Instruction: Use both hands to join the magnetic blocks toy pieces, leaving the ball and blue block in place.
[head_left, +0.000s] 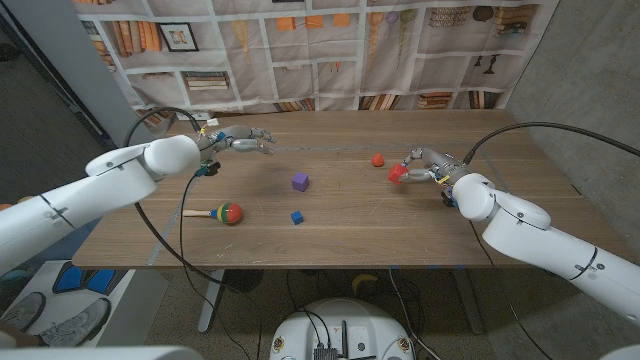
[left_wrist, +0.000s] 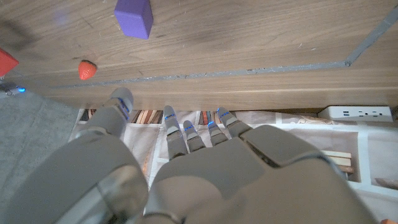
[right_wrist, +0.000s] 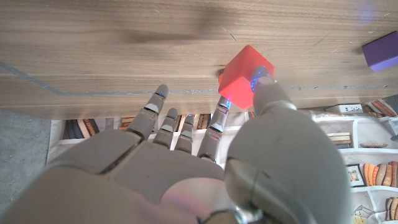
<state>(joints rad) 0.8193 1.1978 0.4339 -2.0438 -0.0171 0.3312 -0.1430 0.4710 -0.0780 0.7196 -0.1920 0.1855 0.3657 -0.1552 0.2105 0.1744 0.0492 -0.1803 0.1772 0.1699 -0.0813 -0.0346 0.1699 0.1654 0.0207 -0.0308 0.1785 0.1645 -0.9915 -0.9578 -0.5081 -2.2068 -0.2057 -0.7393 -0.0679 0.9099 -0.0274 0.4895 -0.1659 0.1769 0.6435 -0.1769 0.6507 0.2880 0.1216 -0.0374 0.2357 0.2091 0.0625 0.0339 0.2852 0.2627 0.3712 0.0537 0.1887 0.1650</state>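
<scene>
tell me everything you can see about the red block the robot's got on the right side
The red block is a small cube, plain matte red with slightly rounded edges; it looks like smooth plastic. The right robot hand pinches it between thumb and a finger, the other fingers spread beside it. In the right wrist view it is tilted, one corner leading, held up over the wooden table, clear of the wood. It is over the table's right side, near a small red strawberry-like piece and apart from it.
</scene>
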